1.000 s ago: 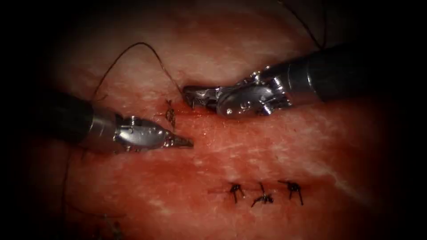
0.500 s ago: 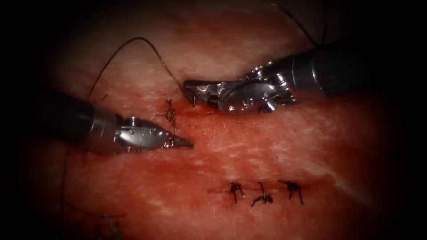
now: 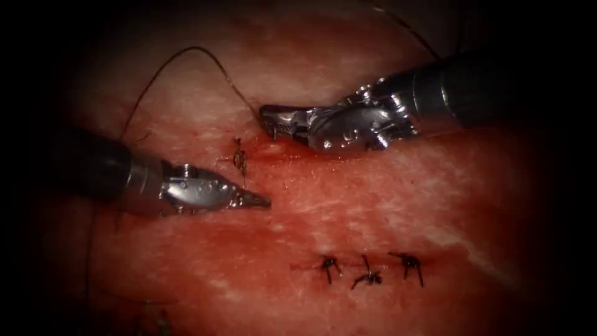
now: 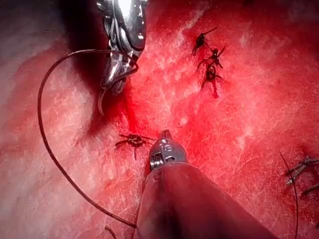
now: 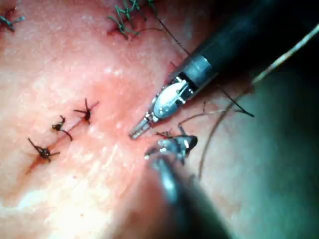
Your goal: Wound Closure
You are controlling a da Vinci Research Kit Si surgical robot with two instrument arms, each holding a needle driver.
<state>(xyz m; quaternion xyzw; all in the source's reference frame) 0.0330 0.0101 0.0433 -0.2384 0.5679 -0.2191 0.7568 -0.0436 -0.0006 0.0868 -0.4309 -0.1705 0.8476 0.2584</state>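
Endoscope view, left to right. The left arm's silver needle driver (image 3: 258,200) has its jaws closed to a point, holding nothing, poised over the red, wet pork tissue (image 3: 373,205) just below a dark knotted stitch (image 3: 239,159). The right arm's silver needle driver (image 3: 270,121) is clamped on the thin curved steel needle (image 4: 101,103), gripped near its thread end and clear of the tissue. The dark thread (image 3: 180,62) arcs up and leftward from those jaws. Three tied dark stitches (image 3: 368,271) lie well below.
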